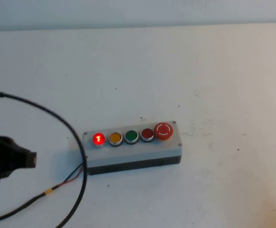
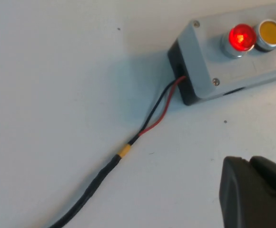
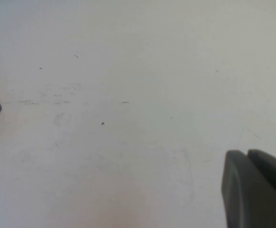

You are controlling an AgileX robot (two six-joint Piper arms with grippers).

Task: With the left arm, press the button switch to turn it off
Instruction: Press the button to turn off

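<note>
The button switch [image 1: 98,139] glowed bright red at the left end of the row of 5 buttons on the grey box [image 1: 133,153], which lay on the white table [image 1: 214,85]. Next along you had an amber button [image 1: 115,138], a green button [image 1: 131,137], a darker red button [image 1: 147,134] and the large red mushroom button [image 1: 163,131]. A black and red cable [image 2: 153,116] left the box's end below the lit button and ran across the table. Your left gripper [image 1: 19,159] sat near the table's left edge, apart from the box, touching nothing; whether its fingers were apart or together could not be told. Your right gripper [image 3: 257,190] hung over bare table, fingers likewise unreadable.
</note>
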